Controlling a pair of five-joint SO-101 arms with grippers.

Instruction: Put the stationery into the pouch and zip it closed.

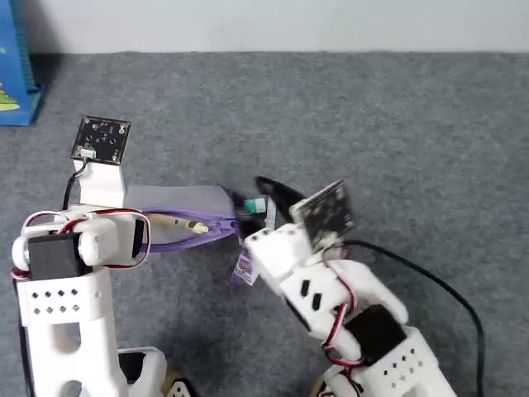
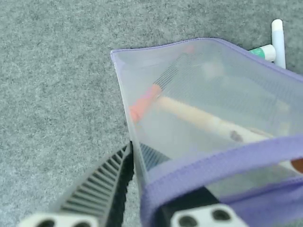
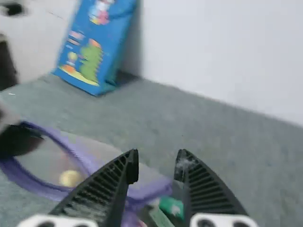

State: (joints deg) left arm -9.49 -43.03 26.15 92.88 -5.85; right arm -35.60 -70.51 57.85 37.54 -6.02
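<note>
Pouch is held up by its rim in the left tool in the high view, a translucent sleeve with purple edging. One end is tucked under the left arm and the other reaches toward the right arm. A pencil lies inside along the purple edge. A green-and-white marker rests at the end nearer the right arm, beside the right tool's black jaws; whether any of it sits inside the mouth cannot be told. In the left wrist view, the left tool is clenched on the pouch's corner, one ribbed jaw outside the mesh and the other dark behind it. A pink item and the pencil's cream barrel show through the wall, and the marker lies just past the far edge. In the right wrist view, the right tool hangs released above the pouch's purple rim with nothing between its jaws. The marker's green band sits just below it, and a blue box leans on the wall well behind. The likeliest fault from here is the right tool coming down on mesh or rim instead of the marker, so close together do they lie. A nudge could also roll the marker away from the mouth. Any pull on the zip with the marker outside, or against a slipping corner grip, would drag the pouch rather than close it.
</note>
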